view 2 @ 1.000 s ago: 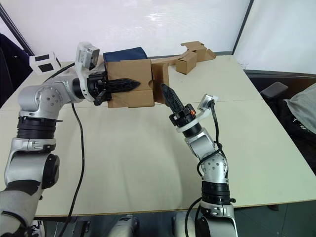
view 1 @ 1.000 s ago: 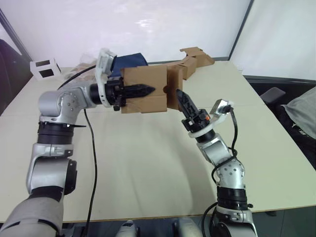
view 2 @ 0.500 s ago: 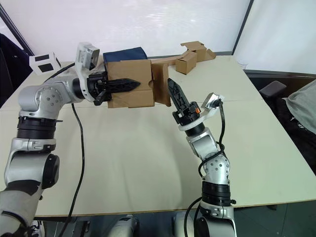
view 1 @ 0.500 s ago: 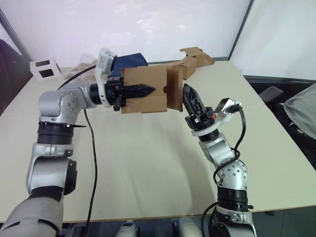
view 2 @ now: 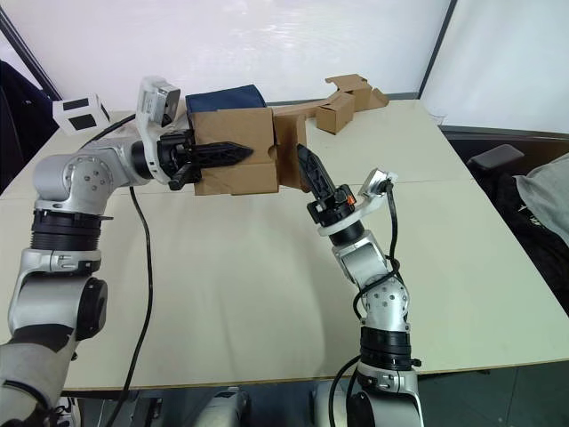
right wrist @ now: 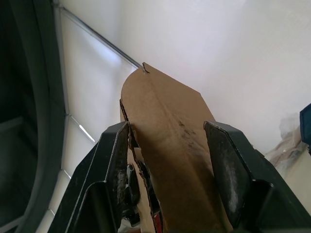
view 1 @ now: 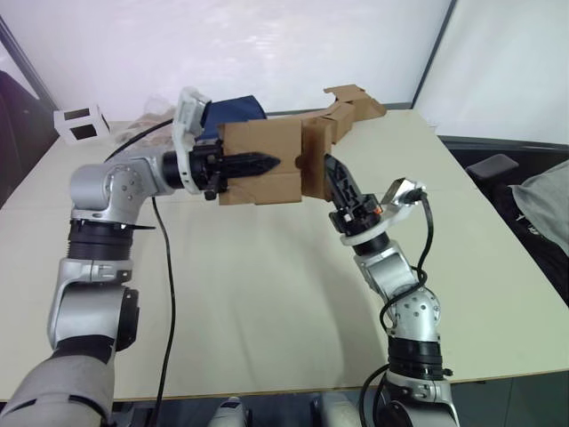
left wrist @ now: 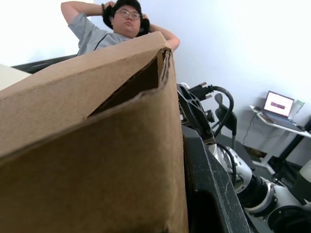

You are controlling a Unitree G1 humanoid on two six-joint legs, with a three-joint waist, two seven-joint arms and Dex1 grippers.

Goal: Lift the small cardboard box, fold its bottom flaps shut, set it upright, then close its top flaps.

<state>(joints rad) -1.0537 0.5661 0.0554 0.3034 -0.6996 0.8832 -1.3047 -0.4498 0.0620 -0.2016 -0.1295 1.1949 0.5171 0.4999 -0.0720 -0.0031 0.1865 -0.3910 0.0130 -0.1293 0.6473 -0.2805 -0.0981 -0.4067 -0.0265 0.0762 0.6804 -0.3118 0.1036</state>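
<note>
At the far edge of the pale worktop [view 1: 267, 294] sit a dark blue bundle [view 1: 233, 108], a brown box joined to a long cardboard strip [view 1: 351, 102] and, off at the left corner, a white box with black squares [view 1: 78, 124]; in the left wrist view a person [left wrist: 114, 26] leans back with arms behind the head, and a laptop [left wrist: 278, 103] glows on a side table. The small cardboard box [view 1: 260, 162] hangs in the air above the worktop's far half, plain brown, its seam facing us. The left hand [view 1: 258, 163] is clamped shut on its near wall, one black finger lying across the front. One of the bottom flaps [view 1: 314, 162] juts out on the right side, and the right hand [view 1: 340, 182] has its spread fingers [right wrist: 114, 170] either side of it. The box's far side is hidden.
</note>
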